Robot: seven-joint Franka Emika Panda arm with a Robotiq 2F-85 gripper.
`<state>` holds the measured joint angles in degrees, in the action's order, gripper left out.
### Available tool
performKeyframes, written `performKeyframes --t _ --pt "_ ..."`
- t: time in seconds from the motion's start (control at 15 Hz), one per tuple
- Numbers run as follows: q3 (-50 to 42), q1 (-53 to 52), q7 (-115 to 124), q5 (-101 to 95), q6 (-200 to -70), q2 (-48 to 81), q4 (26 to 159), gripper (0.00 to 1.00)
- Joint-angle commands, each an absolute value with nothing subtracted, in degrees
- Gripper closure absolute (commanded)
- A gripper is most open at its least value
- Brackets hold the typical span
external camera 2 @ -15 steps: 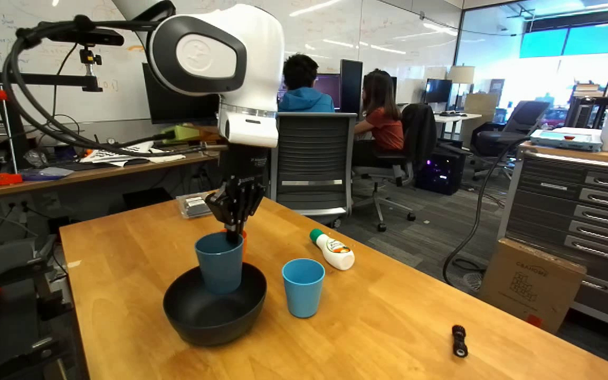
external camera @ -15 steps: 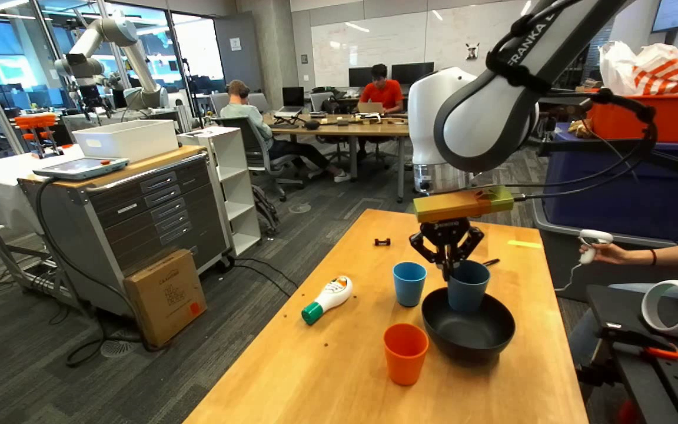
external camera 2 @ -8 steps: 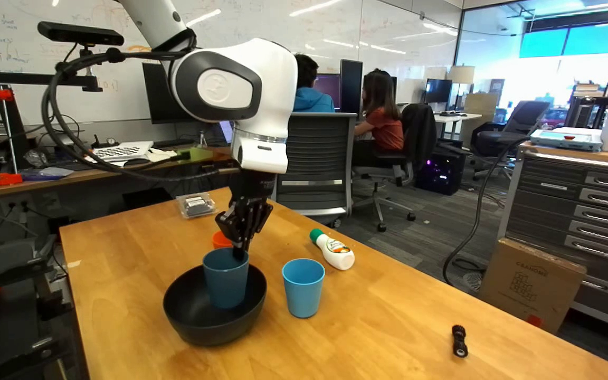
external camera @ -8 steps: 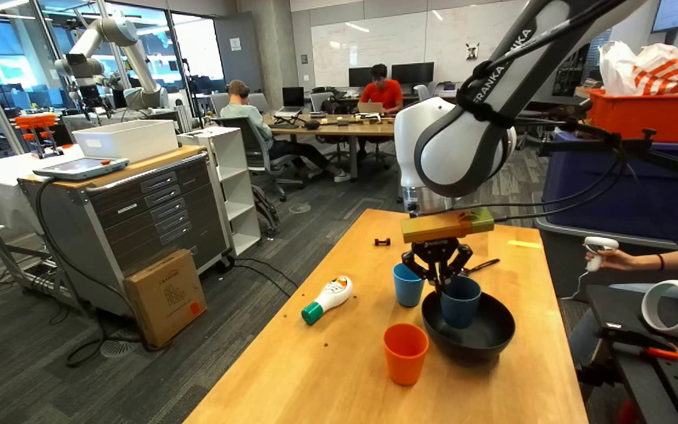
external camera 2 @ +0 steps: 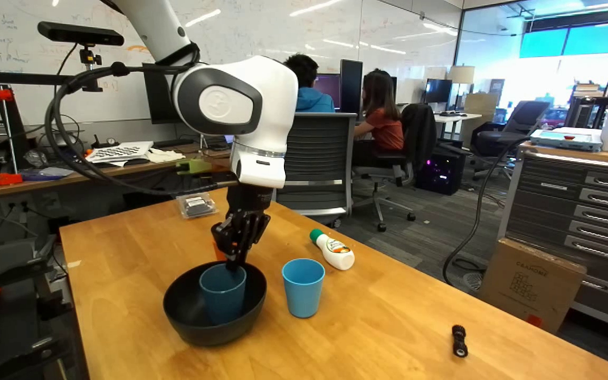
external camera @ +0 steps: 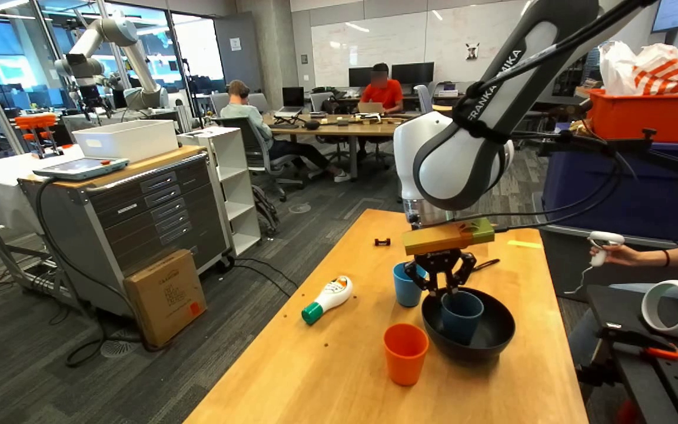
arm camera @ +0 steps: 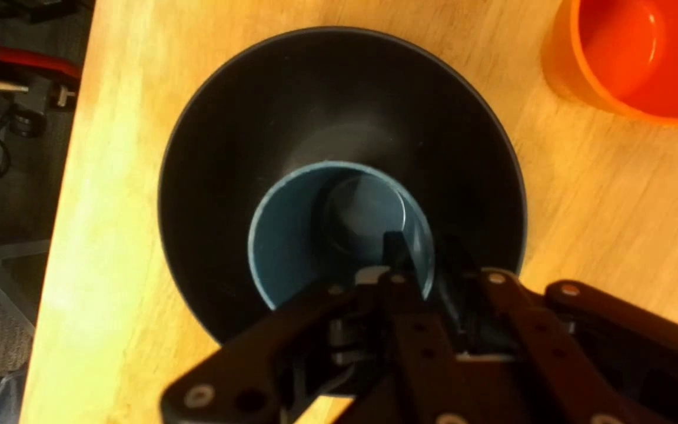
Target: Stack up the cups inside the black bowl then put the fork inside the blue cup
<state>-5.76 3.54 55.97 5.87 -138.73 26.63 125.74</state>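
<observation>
Standing in the bowl [external camera: 497, 331]: the navy cup [external camera: 461, 313], upright or leaning slightly, off centre; its base is hidden.
Gripper [external camera: 445, 291]: over the navy cup's rim, one finger inside and one outside, the cup's wall between them; whether they pinch it or hang loose, I cannot tell.
Rim: likeliest trouble; lifting away with a finger snagged here could tip the navy cup or drag it.
Bowl wall: near the outer finger; spreading wide might press against it and shift the bowl.
Blue cup [external camera 2: 304, 289]: upright on the table [external camera 2: 383, 327], near the bowl; a low sideways swing might knock it over.
Orange cup [external camera: 406, 354]: upright, just beside the bowl, not touching; if nested last, it would probably cover the blue cup and leave the fork no place.
Fork [external camera: 486, 265]: on the table behind the bowl in an exterior view, partly hidden; thin, so probably hard to pick up.
Arm [external camera: 462, 162]: white letters read FRANKA, then MIKA, the letter before it hidden.
Box [external camera 2: 531, 285]: brown cardboard; its print seems to read C&AHOME.
Bottle [external camera: 328, 299]: white, green-capped, on its side; label too small to read.
</observation>
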Motion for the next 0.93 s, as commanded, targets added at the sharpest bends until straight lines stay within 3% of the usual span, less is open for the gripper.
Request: performKeyframes --t 0.0,0.4,0.87 --pt "-6.9 2.0 56.0 7.1 -138.2 25.9 125.0 0.47" --pt "-6.2 0.0 55.4 6.0 -135.5 19.4 127.3 0.02" --pt "-5.4 -4.6 59.0 -2.7 -132.0 9.2 131.4 0.00"
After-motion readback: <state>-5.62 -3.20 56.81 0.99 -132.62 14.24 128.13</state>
